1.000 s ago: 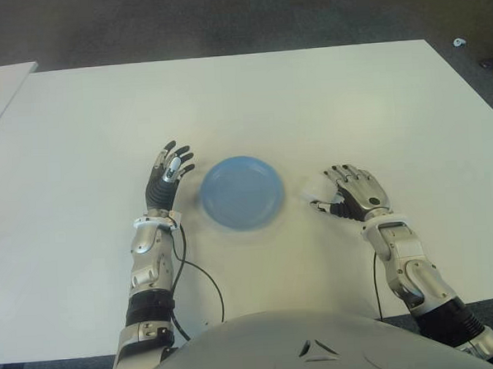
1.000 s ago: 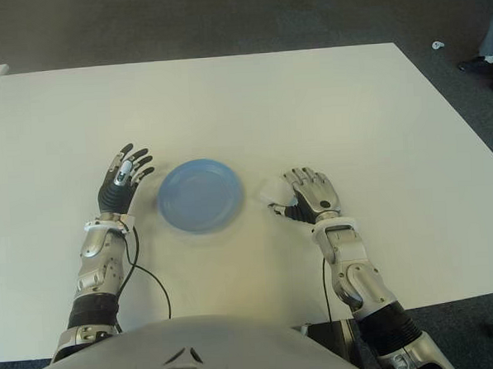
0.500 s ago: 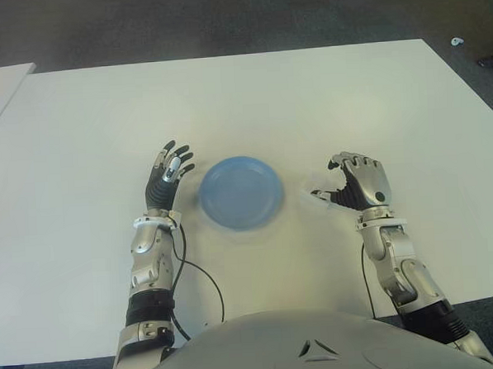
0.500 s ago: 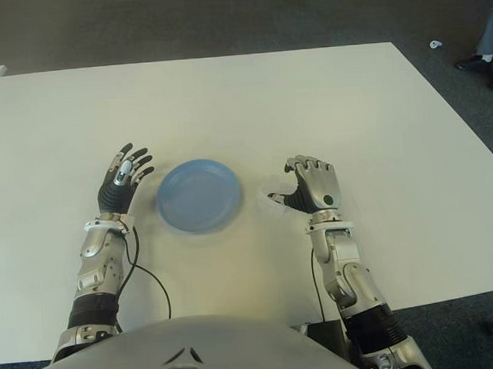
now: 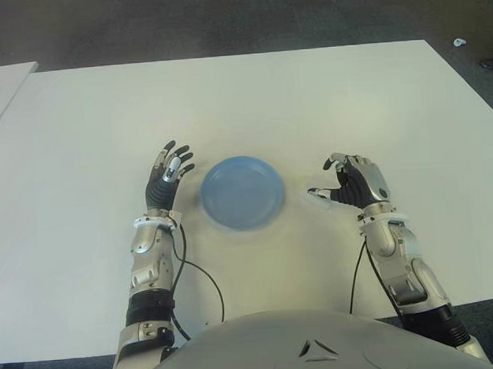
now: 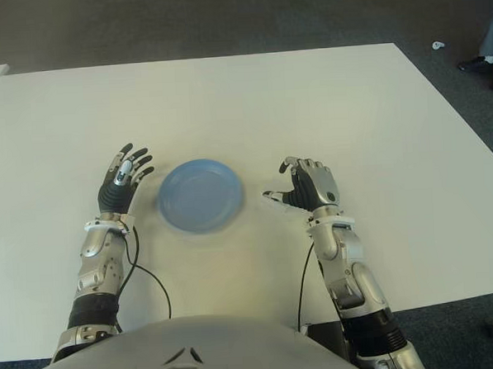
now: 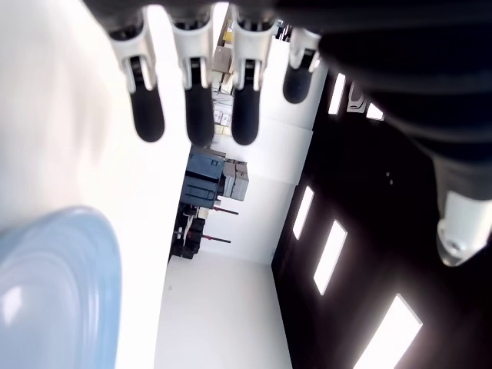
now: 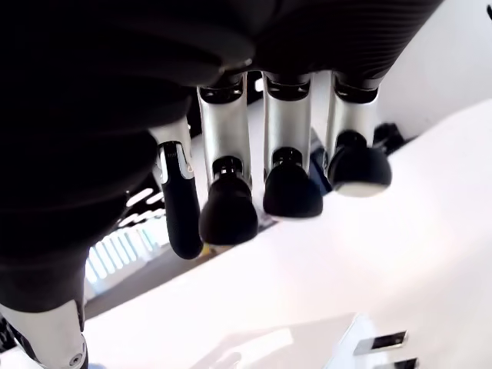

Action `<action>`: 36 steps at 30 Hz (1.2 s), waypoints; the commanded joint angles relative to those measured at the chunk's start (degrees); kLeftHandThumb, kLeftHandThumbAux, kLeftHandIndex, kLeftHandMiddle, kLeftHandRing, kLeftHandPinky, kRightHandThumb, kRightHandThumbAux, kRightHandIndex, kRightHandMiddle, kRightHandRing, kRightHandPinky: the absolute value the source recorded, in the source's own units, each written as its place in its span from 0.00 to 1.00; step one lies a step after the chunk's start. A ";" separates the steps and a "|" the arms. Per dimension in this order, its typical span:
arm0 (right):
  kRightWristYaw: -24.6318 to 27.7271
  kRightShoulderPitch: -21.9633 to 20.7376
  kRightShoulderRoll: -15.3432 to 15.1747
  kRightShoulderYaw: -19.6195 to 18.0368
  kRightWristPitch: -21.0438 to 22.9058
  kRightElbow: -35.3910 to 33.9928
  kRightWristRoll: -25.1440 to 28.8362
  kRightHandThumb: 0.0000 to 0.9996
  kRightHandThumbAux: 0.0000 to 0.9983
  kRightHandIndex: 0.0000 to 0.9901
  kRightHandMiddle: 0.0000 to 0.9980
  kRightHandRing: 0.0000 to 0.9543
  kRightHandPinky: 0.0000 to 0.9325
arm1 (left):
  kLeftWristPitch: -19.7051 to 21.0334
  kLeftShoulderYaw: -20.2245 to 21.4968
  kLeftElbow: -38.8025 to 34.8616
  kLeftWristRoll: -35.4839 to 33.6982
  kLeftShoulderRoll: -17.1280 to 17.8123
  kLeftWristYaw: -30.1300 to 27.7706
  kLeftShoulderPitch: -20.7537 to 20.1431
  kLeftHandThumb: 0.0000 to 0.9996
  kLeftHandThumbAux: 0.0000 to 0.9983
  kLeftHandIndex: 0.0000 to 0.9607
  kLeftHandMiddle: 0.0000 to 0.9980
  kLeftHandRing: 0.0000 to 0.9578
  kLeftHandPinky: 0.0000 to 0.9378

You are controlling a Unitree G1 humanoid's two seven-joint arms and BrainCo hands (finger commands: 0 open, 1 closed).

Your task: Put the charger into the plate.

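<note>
Left hand (image 5: 166,174) at 9 o'clock of blue plate (image 5: 242,191), fingers spread, holding nothing. Plate bare on white table (image 5: 309,107). White charger (image 8: 377,350) on table at 3 o'clock of plate, under right hand (image 5: 354,185); fingers curled, hovering above, not gripping. No readable writing.

The plate (image 5: 242,191) looks like smooth blue plastic with a faint sheen. The table (image 5: 308,98) is a matt, smooth white surface. Both hands, left hand (image 5: 167,176) at the plate's 9 o'clock and right hand (image 5: 356,183) at 3 o'clock, show brushed silver metal with black rubbery fingertips (image 8: 228,217). The charger (image 8: 369,351) appears as white, slightly glossy plastic with metal prongs.
</note>
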 commanded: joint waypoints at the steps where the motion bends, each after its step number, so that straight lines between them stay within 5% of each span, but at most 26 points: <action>1: 2.05 0.52 0.71 -1.17 0.96 -0.77 2.04 0.75 0.71 0.44 0.94 0.95 0.96 | 0.49 0.33 0.45 -0.58 0.01 -0.52 0.33 0.00 0.49 0.13 0.23 0.25 0.27; 18: 6.00 0.26 1.14 -2.55 1.57 -1.23 3.02 0.74 0.71 0.44 0.95 0.95 0.95 | 0.66 0.12 0.20 -0.16 0.29 -0.19 0.35 0.00 0.49 0.13 0.23 0.25 0.28; 26: 9.46 0.21 -1.06 -2.76 -1.18 -0.36 5.59 0.74 0.70 0.44 0.83 0.86 0.79 | 0.93 0.06 0.12 -0.08 0.37 -0.15 0.38 0.00 0.49 0.13 0.22 0.24 0.27; 30: 10.58 -0.20 -2.33 -2.50 -1.61 0.24 5.08 0.71 0.70 0.43 0.62 0.63 0.57 | 1.04 -0.02 -0.02 0.13 0.40 0.06 0.46 0.00 0.50 0.13 0.22 0.24 0.26; 32: 10.54 -0.45 -2.96 -2.14 -1.63 0.46 3.69 0.56 0.55 0.30 0.42 0.42 0.40 | 1.15 -0.04 -0.06 0.16 0.42 0.12 0.48 0.00 0.50 0.13 0.22 0.24 0.26; 36: 10.53 -1.01 -4.99 -0.74 -1.22 0.81 -0.93 0.42 0.39 0.13 0.20 0.18 0.17 | 1.32 -0.06 -0.06 0.11 0.46 0.10 0.47 0.00 0.50 0.13 0.22 0.24 0.26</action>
